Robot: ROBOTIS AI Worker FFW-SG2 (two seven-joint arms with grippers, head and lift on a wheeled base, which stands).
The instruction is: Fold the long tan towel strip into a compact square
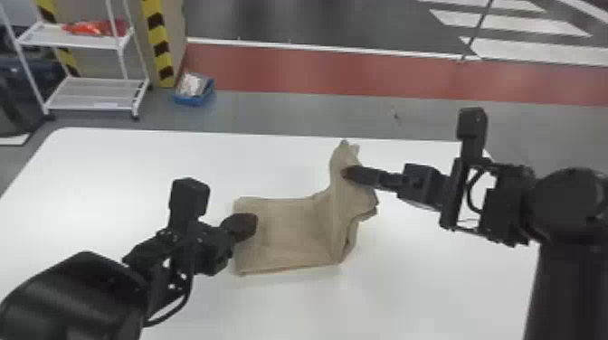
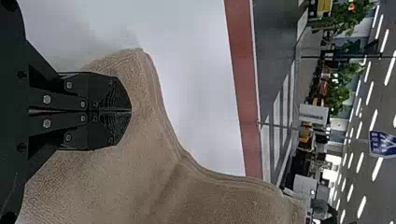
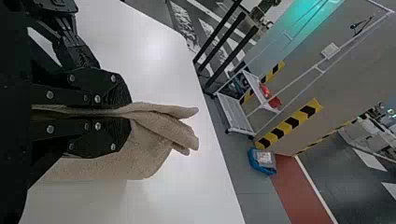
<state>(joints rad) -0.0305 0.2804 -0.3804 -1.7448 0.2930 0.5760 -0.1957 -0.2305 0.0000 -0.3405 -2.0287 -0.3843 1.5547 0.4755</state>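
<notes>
The tan towel lies on the white table, its left part flat and its right part raised into a standing fold. My right gripper is at this raised part; in the right wrist view the towel runs between the closed fingers of my right gripper. Over the towel's left edge is my left gripper. In the left wrist view, my left gripper has its two fingers pressed together, with the towel spread beneath them. Whether cloth is pinched there cannot be made out.
The white table extends around the towel, with its far edge behind the raised fold. Beyond it on the floor stand a white shelf rack and a blue bin, at the back left.
</notes>
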